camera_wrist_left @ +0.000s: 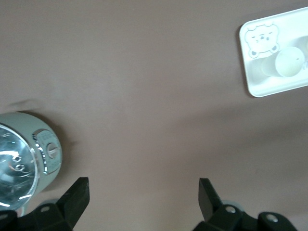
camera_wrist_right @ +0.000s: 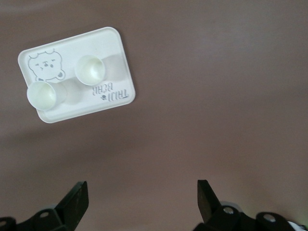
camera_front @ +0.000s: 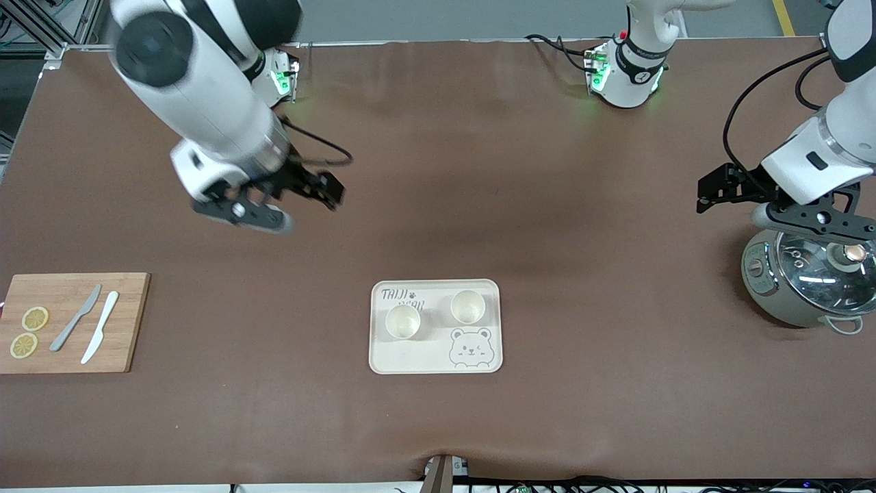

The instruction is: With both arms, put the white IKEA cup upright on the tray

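Presently, on brown desk (camera_front: 438, 226), listed from the right arm's end to the left arm's end:

Wooden cutting board (camera_front: 126, 322) at the right arm's end: two lemon slices (camera_front: 35, 318), grey knife (camera_front: 75, 318), white knife (camera_front: 100, 336) on it.

Right gripper (camera_front: 301, 195): up in the air over bare desk, between cutting board and tray; black fingers (camera_wrist_right: 77, 199) spread wide, nothing between them.

Tray (camera_front: 436, 356), mid-desk: flat, cream, rectangular, rounded corners; grey bear face at one corner, "TAIJI BEAR" lettering at another, partly hidden by a cup.

Two white cups, both upright on tray, mouths up, empty, plain, slightly tapered. First cup (camera_front: 402, 322) toward the right arm's end, beside the lettering. Second cup (camera_front: 467, 307) toward the left arm's end, a little farther from the front camera, above the bear face. Apart, not touching.

Left gripper (camera_front: 718, 188): raised over the desk beside the pot; fingers (camera_wrist_left: 77, 197) spread wide, empty.

Grey cooking pot (camera_front: 797, 284) with glass lid at the left arm's end.
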Motion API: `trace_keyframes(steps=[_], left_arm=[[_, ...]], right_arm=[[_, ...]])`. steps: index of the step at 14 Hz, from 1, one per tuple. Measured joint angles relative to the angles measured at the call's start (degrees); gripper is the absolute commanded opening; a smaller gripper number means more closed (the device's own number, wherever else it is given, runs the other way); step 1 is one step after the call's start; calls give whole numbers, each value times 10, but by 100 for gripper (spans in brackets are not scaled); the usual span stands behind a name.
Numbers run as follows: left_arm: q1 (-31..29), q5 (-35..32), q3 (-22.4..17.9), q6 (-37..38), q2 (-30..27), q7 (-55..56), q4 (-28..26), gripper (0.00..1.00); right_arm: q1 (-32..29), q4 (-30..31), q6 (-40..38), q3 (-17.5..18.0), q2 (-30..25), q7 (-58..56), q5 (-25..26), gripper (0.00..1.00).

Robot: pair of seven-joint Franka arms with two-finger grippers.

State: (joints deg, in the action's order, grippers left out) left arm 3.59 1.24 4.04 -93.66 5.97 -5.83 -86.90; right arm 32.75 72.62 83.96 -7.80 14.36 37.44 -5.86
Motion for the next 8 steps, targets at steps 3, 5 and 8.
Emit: trace_keyframes(steps=[3, 5, 8], left_arm=[[3, -5, -4, 0, 0, 2, 1, 100], [3, -5, -7, 0, 0, 2, 1, 100], [3, -7, -8, -1, 5, 2, 0, 100]], right_arm=[[-65, 73, -13, -3, -84, -119, 17, 100], [-136, 122, -11, -5, -126, -222, 18, 100], [-239, 168, 8, -7, -153, -365, 18, 100]])
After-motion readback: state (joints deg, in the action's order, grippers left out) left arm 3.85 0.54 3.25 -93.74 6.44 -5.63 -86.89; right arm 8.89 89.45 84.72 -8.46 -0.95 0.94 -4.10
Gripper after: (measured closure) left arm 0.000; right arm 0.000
